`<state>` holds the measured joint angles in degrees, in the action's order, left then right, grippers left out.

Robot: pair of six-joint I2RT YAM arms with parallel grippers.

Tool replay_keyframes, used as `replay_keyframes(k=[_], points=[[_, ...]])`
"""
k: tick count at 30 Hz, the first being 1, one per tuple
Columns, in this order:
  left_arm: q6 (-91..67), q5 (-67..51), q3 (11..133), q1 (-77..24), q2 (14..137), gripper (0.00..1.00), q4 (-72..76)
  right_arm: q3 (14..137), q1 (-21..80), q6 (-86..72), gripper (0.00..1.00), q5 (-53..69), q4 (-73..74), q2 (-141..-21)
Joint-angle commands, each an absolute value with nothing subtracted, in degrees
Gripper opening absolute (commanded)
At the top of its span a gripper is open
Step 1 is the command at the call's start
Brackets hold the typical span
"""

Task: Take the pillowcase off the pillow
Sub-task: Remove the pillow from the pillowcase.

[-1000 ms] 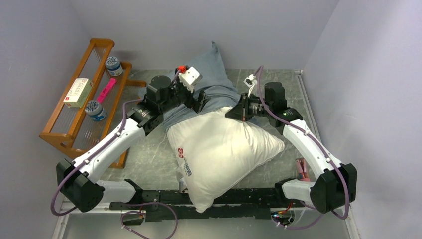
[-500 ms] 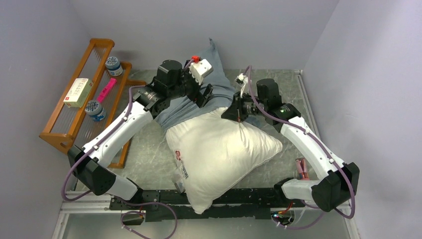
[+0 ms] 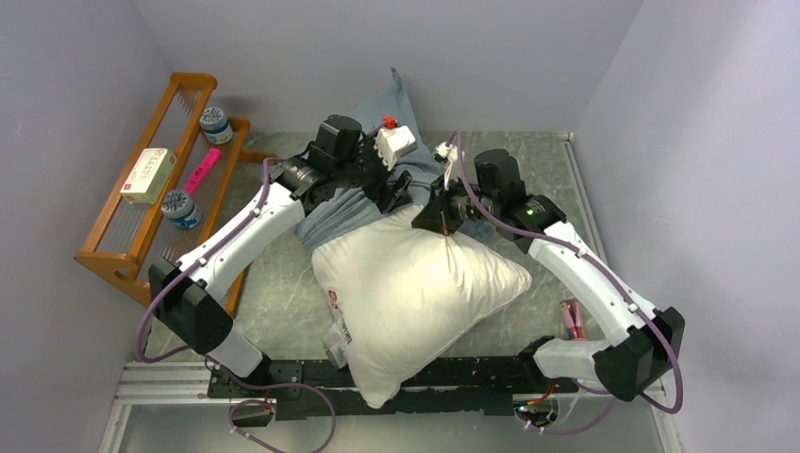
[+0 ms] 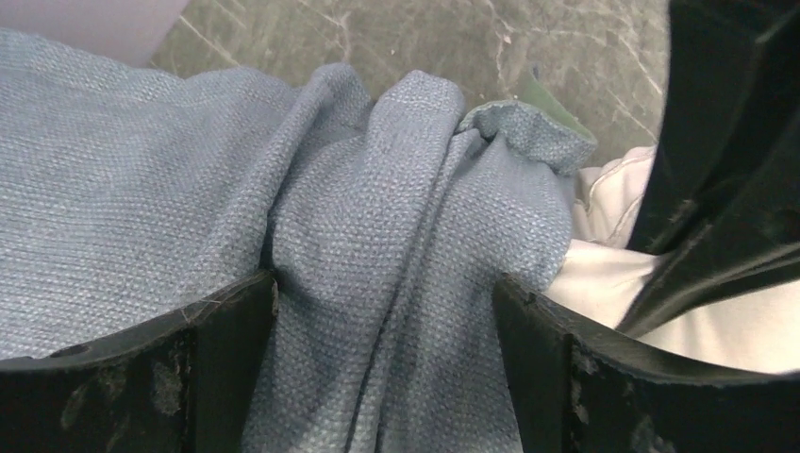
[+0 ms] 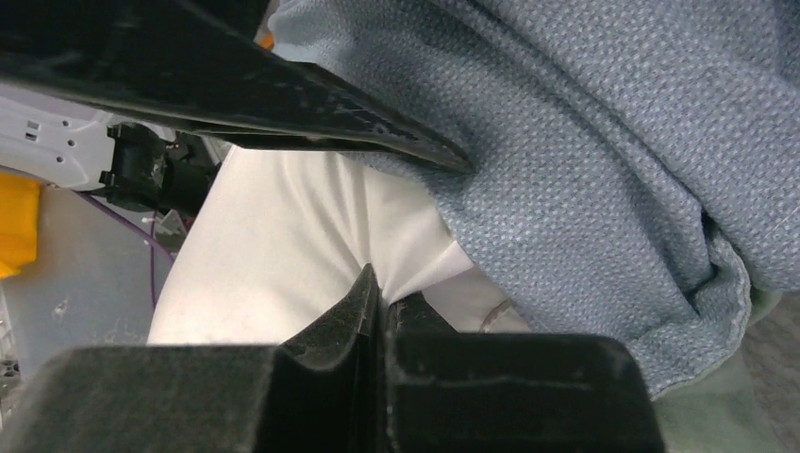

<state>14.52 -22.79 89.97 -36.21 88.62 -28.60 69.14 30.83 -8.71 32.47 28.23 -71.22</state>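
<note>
The left gripper point(image 4: 377, 307) is standing with its fingers wide apart, straddling a bunched fold of the grey-blue pillowcase point(image 3: 340, 206) at the far end of the pillow point(image 3: 415, 283). The cloth is filling the gap between the fingers without looking squeezed. The right gripper point(image 5: 379, 294) is pinching a pucker of the white pillow just beside the pillowcase edge, fingers pressed tight together, while the pillow is lying mostly bare on the table point(image 3: 283, 293) between the two arms, with the pillowcase gathered over its far corner and trailing toward the back wall.
</note>
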Motion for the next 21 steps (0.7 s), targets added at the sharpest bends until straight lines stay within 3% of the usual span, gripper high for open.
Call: replay_keyframes(k=[1, 3, 12, 21], points=[[15.22, -20.88, 91.71, -36.36, 89.68, 0.86, -27.71, 73.08, 32.67, -7.87, 0.00, 36.56, 26.13, -68.91], [14.93, -19.41, 91.71, -36.39, 89.72, 0.75, -27.28, 72.94, 32.91, -7.77, 0.00, 36.52, 26.38, -68.59], [12.17, -9.44, 92.04, -36.39, 89.36, 0.07, -24.55, 72.37, 33.07, -6.75, 0.00, 34.78, 28.23, -66.10], [9.93, 3.61, 92.82, -35.30, 89.56, 0.05, -21.73, 70.58, 33.05, -6.51, 0.00, 28.99, 27.15, -60.39]])
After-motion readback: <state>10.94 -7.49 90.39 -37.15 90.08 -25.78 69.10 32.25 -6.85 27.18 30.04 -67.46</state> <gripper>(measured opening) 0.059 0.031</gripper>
